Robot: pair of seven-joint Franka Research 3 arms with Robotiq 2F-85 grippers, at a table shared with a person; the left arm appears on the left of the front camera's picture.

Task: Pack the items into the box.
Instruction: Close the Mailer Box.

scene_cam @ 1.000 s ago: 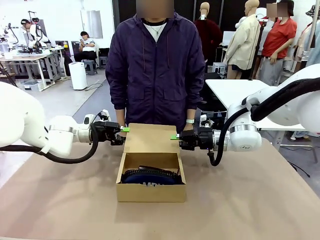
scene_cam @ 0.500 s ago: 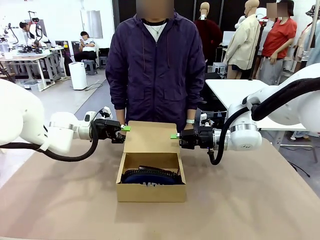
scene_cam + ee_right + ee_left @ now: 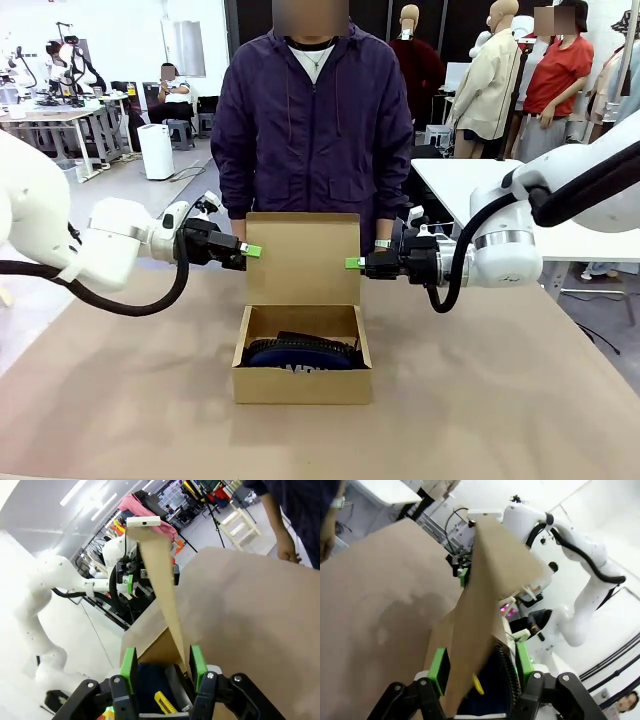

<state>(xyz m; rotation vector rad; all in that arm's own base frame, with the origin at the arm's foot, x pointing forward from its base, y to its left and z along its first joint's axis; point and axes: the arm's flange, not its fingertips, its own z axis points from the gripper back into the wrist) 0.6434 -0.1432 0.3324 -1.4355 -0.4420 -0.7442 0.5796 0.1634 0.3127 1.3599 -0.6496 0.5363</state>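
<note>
Brown and matte, the bench carries the box at its middle, in front of a standing person whose hands hang at the far edge. The box is plain corrugated cardboard, shoebox-shaped, open at the top, its hinged flap lid standing nearly upright at the rear wall. That upright stance is the work of both arms: the left gripper meets the lid's left edge and the right gripper its right edge, at about mid-height, so the stiff sheet is carried evenly from both sides, probably to swing it forward and down over the opening.

In the left wrist view the lid's edge runs up between the green pads with daylight beside it, so that gripper straddles the board, partly spread, rather than clamping it. In the right wrist view the pads also sit either side of the thin edge; whether they pinch it I cannot tell.

Inside lies the navy pouch, soft fabric with a ridged zip and white lettering, filling most of the floor. A slim yellow-and-black utility knife rests beside it, hard plastic. The packing looks done; closing remains.
</note>
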